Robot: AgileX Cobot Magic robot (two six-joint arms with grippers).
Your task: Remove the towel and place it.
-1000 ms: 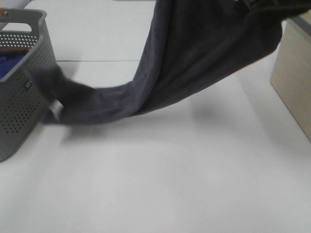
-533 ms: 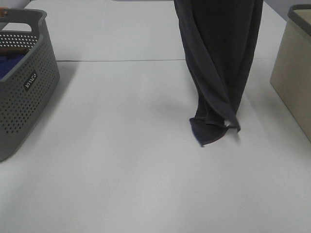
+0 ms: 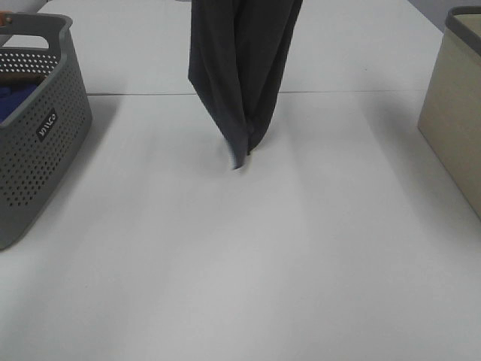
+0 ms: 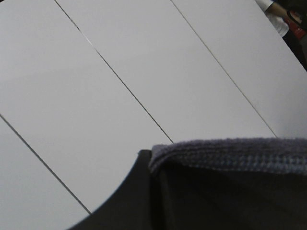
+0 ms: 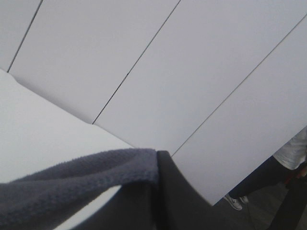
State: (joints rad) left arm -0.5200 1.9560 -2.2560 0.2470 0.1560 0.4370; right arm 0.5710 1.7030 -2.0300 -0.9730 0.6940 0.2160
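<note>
Exterior camera: high, looking down on white flat table (image 3: 225, 263). Wrist cameras: both right up against dark charcoal-grey terry towel (image 3: 240, 68) (image 4: 230, 153) (image 5: 81, 177), facing white seamed panels (image 4: 120, 57) (image 5: 158, 72). Towel common to all three views.

it looks like a lab or test room, not a home: 1 wide, bare white table (image 3: 225, 263) with a seam across it, a grey perforated basket (image 3: 37, 150) at its left, a beige bin (image 3: 451, 128) at its right, plain white panelled walls (image 4: 144, 57), and a person (image 5: 261, 178) in sneakers standing by.

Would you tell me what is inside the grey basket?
A blue cloth and something brown show inside the basket; its wall hides whatever lies lower.
</note>
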